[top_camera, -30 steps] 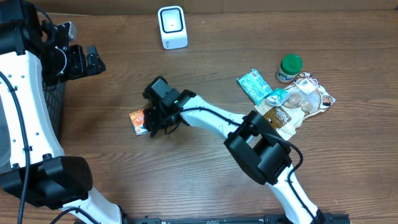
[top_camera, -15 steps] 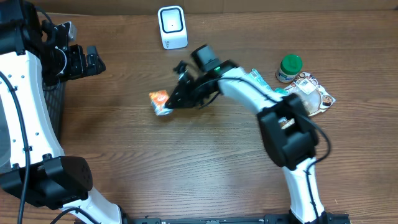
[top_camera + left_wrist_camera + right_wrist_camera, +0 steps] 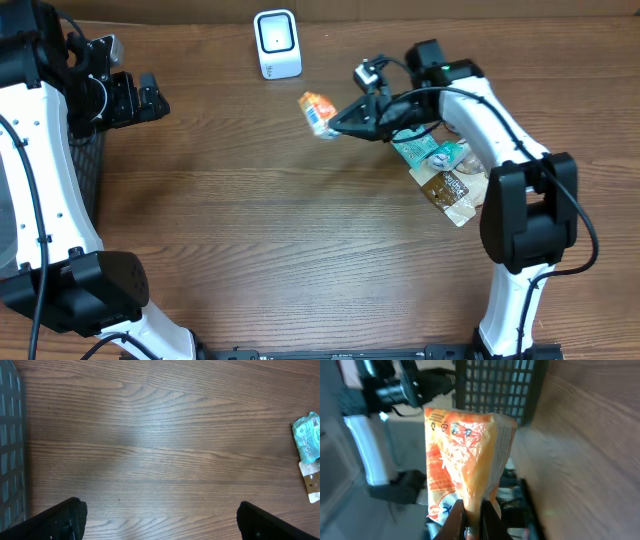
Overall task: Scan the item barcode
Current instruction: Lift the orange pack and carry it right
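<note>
Orange and white, the snack packet (image 3: 315,110) hangs above the desk (image 3: 300,250), pinched at one end by the right pincer (image 3: 342,122). In the right wrist view the pincer (image 3: 472,519) is fully shut, its two fingertips squeezing a thin fold of the foil, and the packet (image 3: 465,455) stands up and away from them.

From above, the packet's long axis runs out from the fingertips toward the upper left of the picture, so its free end leads. The white barcode scanner (image 3: 277,43) stands near the far edge of the desk, just beyond that free end and a little further left. The two are near each other but apart. I see no barcode on the face the wrist camera shows, so I cannot tell which side carries it.

My reading is that the packet is being presented to the scanner. The next move likely calls for a short carry up and left, and perhaps a turn of the wrist to face the code to the window.

The left pincer (image 3: 150,97) sits wide open and empty at the left edge, well apart from both, so the right arm is plainly the nearer one. A teal packet (image 3: 415,140) and a green-capped bottle (image 3: 466,108) lie to the right, under and beside the arm.
</note>
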Action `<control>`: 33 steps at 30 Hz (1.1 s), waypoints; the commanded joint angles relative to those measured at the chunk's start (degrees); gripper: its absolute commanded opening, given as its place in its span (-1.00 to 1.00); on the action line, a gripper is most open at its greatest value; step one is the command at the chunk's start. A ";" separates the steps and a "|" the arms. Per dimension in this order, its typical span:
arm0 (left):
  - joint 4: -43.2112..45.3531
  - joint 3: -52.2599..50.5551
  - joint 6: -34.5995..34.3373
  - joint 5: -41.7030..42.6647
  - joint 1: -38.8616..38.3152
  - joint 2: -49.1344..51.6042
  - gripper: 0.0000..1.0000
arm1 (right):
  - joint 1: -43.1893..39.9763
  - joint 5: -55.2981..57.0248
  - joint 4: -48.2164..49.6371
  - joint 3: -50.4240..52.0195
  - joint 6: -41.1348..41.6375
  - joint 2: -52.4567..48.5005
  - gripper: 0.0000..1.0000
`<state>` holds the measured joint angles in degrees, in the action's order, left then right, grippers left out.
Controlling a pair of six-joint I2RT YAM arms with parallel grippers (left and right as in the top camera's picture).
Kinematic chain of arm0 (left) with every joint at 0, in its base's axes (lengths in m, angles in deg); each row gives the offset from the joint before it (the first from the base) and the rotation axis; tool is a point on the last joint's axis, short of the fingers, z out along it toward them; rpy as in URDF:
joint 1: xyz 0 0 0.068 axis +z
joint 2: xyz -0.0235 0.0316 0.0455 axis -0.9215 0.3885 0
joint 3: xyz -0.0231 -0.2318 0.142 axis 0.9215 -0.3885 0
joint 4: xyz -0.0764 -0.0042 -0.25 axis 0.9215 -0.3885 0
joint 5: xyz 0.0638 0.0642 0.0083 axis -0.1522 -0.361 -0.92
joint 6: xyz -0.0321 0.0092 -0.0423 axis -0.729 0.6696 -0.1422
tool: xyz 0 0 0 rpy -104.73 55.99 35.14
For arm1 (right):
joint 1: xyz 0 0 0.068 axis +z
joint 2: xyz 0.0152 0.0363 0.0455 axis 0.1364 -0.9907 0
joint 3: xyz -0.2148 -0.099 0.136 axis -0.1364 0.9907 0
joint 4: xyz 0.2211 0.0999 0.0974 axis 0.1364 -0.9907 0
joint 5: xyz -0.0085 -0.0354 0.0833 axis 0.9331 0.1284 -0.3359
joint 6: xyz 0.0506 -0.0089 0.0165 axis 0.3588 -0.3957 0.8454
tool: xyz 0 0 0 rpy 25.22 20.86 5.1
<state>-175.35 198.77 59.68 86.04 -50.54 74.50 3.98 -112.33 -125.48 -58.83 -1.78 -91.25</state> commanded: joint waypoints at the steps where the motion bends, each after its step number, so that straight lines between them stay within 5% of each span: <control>1: 0.09 0.52 0.90 0.07 0.15 -0.11 0.99 | -2.27 -3.78 -3.48 0.02 -2.05 1.51 -0.92; 17: 0.09 0.52 0.90 0.07 0.15 -0.11 0.99 | -12.98 -3.76 -9.55 0.04 -13.68 1.51 -0.92; 33: 0.09 0.52 0.90 0.07 0.15 -0.11 0.99 | -13.44 -3.76 -8.24 0.04 -13.86 1.51 -0.92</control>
<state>-175.37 198.77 59.68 86.04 -50.54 74.50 -9.40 -114.10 -134.00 -58.80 -14.13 -91.25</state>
